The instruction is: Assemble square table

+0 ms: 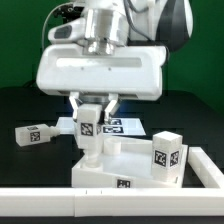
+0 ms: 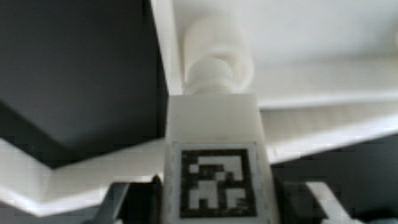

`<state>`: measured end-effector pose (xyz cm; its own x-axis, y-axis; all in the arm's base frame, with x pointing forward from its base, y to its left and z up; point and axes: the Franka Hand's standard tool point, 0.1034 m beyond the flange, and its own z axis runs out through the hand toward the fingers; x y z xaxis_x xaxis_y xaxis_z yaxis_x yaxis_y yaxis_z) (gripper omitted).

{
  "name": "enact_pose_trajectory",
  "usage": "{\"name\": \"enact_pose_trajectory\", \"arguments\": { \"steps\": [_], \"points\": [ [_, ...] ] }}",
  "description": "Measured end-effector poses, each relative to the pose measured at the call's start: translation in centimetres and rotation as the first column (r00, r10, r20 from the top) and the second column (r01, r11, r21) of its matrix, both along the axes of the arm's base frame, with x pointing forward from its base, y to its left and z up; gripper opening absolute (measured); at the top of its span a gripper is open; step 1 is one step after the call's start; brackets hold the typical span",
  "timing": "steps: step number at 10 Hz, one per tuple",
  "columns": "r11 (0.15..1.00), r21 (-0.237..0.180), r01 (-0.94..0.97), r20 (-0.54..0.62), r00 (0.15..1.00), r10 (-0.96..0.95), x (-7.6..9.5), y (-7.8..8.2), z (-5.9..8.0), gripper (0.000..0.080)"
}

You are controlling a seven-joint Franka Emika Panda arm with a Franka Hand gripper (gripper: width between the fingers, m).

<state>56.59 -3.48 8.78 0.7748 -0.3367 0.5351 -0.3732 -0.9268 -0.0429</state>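
Nearest the exterior camera, long plain white rail point(image 1: 60, 205) across the foreground, no part of the furniture. Just behind it, table top point(image 1: 128, 158) flat on the dark counter point(image 1: 30, 108) — white, square, raised rim all round like a shallow tray.

Inside that rim: second leg point(image 1: 167, 153), upright toward the exterior view's right, tag facing the camera. Seated in a corner socket or merely stood there, cannot tell. Nothing else seen lying loose in the tray.

Over the corner on the exterior view's left, held leg point(image 1: 89, 126), upright, lower end down at the top's corner. Touching or just clear, cannot tell. Third leg point(image 1: 34, 136) on its side on the counter, outside the tray, well apart on the exterior view's left. Marker board point(image 1: 125, 125) flat behind the top.

Jaws closed on the held leg, one finger on each side of its tagged block. Same grip from the wrist: held leg point(image 2: 217, 160) straight out between the dark fingers, rounded tip at the far end, pale table top point(image 2: 329, 125) blurred beyond.

Handling, as a judgement: hard moulded plastic, so light and stiff, with nothing to crush — but smooth, and likely slippery under a twist. Best taken on the flat faces of the square tagged part, as now, rather than on the round stub. Worth keeping plumb over the socket to avoid binding. As for the top, probably light enough to skate across the counter under a sideways push.
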Motion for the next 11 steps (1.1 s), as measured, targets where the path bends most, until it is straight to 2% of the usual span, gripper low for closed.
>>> {"name": "enact_pose_trajectory", "arguments": {
  "steps": [3,6,11],
  "points": [
    [1.000,-0.002,-0.009,0.006,1.000,0.009,0.4,0.5,0.0,0.0284],
    [1.000,0.004,-0.004,-0.002,1.000,0.004,0.6,0.2,-0.1,0.0284],
    [0.999,0.047,0.008,-0.059,0.998,-0.006,1.3,0.0,-0.6,0.0284]
  ]
}}
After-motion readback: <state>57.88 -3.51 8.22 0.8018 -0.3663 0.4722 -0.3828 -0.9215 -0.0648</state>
